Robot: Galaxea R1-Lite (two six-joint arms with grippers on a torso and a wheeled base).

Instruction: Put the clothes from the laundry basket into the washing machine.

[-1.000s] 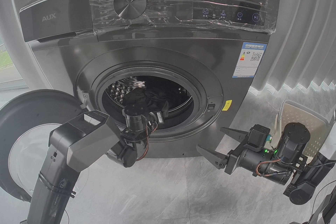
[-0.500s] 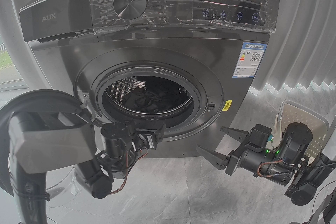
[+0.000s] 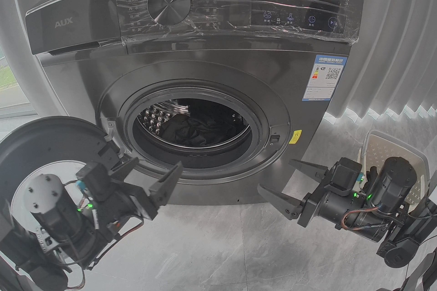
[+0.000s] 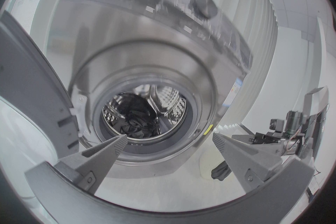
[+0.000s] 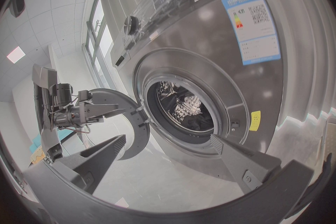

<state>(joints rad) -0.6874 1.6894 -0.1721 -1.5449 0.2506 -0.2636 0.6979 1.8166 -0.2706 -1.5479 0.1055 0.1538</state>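
The grey washing machine [image 3: 200,55] stands with its round door [image 3: 45,142] swung open to the left. Dark clothes [image 3: 195,129] lie inside the drum, also seen as dark clothes [image 4: 134,119] and dark clothes [image 5: 199,124]. My left gripper [image 3: 158,163] hovers low in front of the opening's left side, open and empty, fingers pointing at the machine [image 4: 168,136]. My right gripper [image 3: 275,174] hangs open and empty below the opening's right side [image 5: 167,137]. The white laundry basket [image 3: 396,148] stands on the floor at the right, with a dark garment [image 4: 220,171] at its rim.
White curtains [image 3: 396,32] hang behind and to the right of the machine. Grey tiled floor [image 3: 227,246] lies free between the two arms. A window [image 3: 9,78] sits at the far left.
My left arm has pulled back out of the drum opening, up and to the left, and its gripper still stands open. The dark clothes stay in the drum. My right arm has barely shifted.
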